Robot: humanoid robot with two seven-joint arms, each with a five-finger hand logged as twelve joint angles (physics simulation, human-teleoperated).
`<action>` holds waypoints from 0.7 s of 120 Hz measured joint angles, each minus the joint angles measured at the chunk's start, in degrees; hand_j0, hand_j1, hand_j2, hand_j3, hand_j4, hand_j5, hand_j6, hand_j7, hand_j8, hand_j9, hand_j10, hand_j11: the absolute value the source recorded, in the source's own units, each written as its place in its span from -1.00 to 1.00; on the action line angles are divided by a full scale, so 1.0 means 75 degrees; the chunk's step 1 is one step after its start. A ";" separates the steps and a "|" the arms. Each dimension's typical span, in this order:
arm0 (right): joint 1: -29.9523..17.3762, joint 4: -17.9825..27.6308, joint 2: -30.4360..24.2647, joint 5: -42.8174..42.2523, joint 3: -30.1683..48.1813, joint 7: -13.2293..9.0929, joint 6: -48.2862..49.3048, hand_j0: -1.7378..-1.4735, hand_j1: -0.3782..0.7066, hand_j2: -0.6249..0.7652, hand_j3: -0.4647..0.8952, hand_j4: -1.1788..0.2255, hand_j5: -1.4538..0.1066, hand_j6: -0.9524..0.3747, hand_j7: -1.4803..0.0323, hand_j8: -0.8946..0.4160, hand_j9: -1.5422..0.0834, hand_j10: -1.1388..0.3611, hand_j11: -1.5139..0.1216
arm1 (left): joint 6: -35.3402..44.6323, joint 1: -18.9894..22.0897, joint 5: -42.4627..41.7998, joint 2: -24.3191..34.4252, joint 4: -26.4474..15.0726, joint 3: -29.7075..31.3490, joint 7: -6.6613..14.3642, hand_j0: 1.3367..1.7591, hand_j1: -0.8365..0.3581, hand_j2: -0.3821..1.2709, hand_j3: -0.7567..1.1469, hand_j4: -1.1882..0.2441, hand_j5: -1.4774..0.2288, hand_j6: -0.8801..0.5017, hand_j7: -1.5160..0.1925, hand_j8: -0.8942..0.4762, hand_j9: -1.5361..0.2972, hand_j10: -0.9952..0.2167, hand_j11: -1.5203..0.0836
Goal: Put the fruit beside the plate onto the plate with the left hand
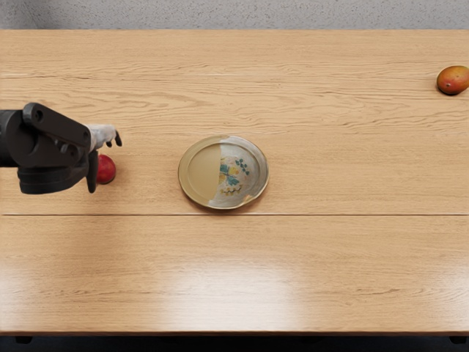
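Fruit for transfer: the red fruit, resting on the table to the left of the plate, apart from its rim with bare wood between them. It is round, with no marked long axis, so approach direction is not constrained by its shape. A 2nd fruit, the orange-yellow fruit, lies at the far right corner, well apart from the plate. It is judged not to be the target.

1. Position relative to hand: the red fruit sits just beside the left hand, on its near side and slightly right of the wrist. Its left edge is hidden behind a dark part of the hand.
2. Hand pose: the left arm enters from the left edge. The pale fingers point right, toward the plate, stretched out above the far side of the fruit. They are not wrapped around it and hold nothing.
3. Nearer arm: only the left arm shows. The right arm is out of view.
4. Judgement: grasp not yet made. The next move calls for closing around the fruit, then travel rightward to the plate.
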 joint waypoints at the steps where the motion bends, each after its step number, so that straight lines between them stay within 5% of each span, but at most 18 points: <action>1: 0.0000 0.0000 0.0000 0.0000 0.0000 0.0000 0.0000 -0.40 -0.87 -0.11 -0.32 0.63 0.81 0.38 0.90 0.31 0.84 0.47 0.80 | 0.0000 0.0008 -0.0002 -0.0002 0.0000 0.0000 0.0000 0.52 0.49 -0.48 -0.20 0.31 0.36 -0.08 0.40 -0.06 0.33 0.23 0.50; 36: 0.0000 0.0000 0.0000 0.0000 0.0001 0.0000 0.0000 -0.40 -0.87 -0.11 -0.32 0.63 0.81 0.38 0.90 0.31 0.84 0.47 0.80 | 0.0023 0.0146 -0.0020 0.0019 0.0024 -0.0010 -0.0011 0.52 0.46 -0.47 -0.20 0.29 0.33 -0.11 0.38 -0.08 0.30 0.21 0.47; 84: 0.0000 0.0000 0.0000 0.0000 0.0001 0.0000 0.0000 -0.40 -0.87 -0.11 -0.32 0.63 0.81 0.38 0.90 0.31 0.84 0.47 0.80 | 0.0511 0.0259 -0.0022 0.0007 0.0044 -0.0023 -0.0045 0.52 0.07 -0.43 -0.20 0.03 0.04 -0.38 0.09 -0.34 0.03 -0.11 0.16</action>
